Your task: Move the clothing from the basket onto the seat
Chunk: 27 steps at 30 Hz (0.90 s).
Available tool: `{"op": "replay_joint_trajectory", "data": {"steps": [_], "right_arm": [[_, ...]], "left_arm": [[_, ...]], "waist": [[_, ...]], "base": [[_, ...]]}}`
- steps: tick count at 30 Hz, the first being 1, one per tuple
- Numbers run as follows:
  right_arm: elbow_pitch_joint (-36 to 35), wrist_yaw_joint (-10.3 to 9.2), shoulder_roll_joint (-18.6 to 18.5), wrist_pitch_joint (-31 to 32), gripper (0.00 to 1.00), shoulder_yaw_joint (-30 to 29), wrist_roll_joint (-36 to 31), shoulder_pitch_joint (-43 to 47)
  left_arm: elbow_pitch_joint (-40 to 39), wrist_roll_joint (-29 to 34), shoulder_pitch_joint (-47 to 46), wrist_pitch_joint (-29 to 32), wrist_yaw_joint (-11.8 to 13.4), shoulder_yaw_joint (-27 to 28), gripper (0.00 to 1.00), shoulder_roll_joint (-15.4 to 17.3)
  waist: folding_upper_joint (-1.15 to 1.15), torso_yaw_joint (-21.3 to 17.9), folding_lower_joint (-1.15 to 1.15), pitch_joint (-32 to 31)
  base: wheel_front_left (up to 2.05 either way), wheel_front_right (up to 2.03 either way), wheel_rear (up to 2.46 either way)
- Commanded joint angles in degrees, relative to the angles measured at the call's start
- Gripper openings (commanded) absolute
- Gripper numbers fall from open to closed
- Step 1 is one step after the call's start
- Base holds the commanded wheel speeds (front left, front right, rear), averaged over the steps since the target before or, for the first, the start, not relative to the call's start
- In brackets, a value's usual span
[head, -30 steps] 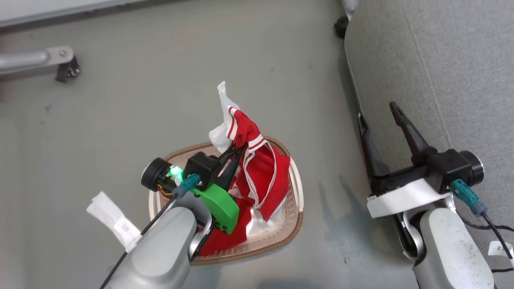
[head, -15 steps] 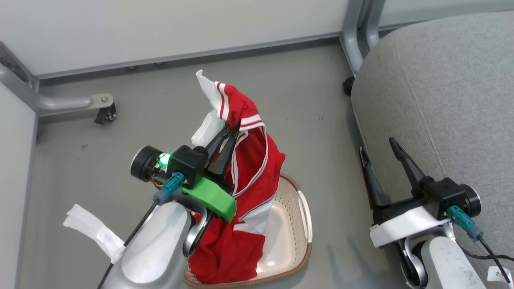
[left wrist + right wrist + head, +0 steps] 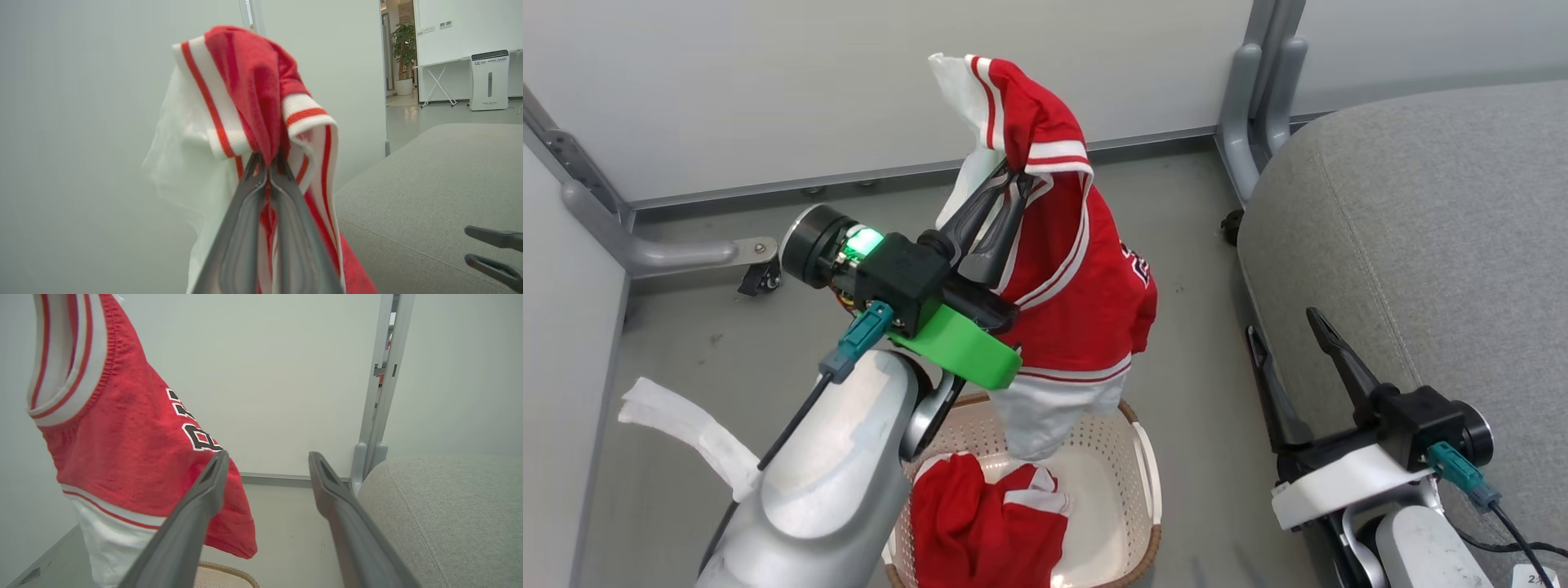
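Observation:
My left gripper (image 3: 1011, 174) is shut on a red garment (image 3: 1078, 278) with white panels and stripes, holding it high above the basket (image 3: 1145, 457); its white hem hangs just over the basket's far rim. In the left wrist view the fingers (image 3: 261, 192) pinch the garment's (image 3: 253, 90) striped collar. A second red garment (image 3: 984, 527) lies crumpled inside the basket. My right gripper (image 3: 1282, 322) stands open and empty beside the grey seat (image 3: 1421, 220). The hanging garment (image 3: 135, 449) shows black letters to the left of my right gripper (image 3: 265, 457).
A pale wall runs behind the basket, with a grey metal post (image 3: 1258, 90) between it and the seat. A metal frame leg with a castor (image 3: 756, 278) sits at the left. A white strap (image 3: 682, 429) trails from my left forearm.
My left gripper has lifted the red garment up out of the basket until it hangs free, uncovering a second garment inside. The head camera has tilted up. The right gripper stays open.

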Motion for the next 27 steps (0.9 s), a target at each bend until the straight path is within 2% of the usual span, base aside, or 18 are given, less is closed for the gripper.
{"op": "replay_joint_trajectory", "data": {"steps": [1, 9, 17, 21, 27], "right_arm": [[-0.25, -0.06, -0.19, -0.17, 1.0, 0.04, 0.37, 0.62], [-2.31, -0.06, -0.18, -0.17, 1.0, 1.09, 0.41, 0.28], [-5.75, -0.06, -0.18, -0.17, 1.0, 8.03, -1.02, -4.04], [-3.67, -0.06, -0.2, -0.17, 1.0, 11.72, -2.66, -7.63], [1.08, -0.06, -0.87, -0.17, 1.0, 14.24, -4.42, -14.27]], "left_arm": [[-0.41, 0.09, -1.07, -0.03, -0.21, -0.2, 0.0, -0.08], [-0.47, -0.2, -2.09, -0.03, -0.25, -1.11, 0.0, -0.07], [-0.3, -0.49, -1.77, -0.03, -0.09, -2.04, 0.0, -0.49], [-0.67, -0.5, -2.23, -0.03, -0.05, -2.72, 0.0, -0.83], [-1.63, -0.53, -3.07, -0.03, -0.1, -4.29, 0.0, -1.6]], "waist": [[0.51, -0.1, 0.0, -0.08], [0.51, -0.65, 0.0, -0.14], [0.51, -0.68, 0.0, -0.04], [0.51, -0.16, 0.0, 0.34], [0.51, 1.2, 0.0, 1.81]], "base": [[0.0, 0.0, 0.0], [0.0, 0.0, 0.0], [0.0, 0.0, 0.0], [0.0, 0.0, 0.0], [0.0, 0.0, 0.0]]}}
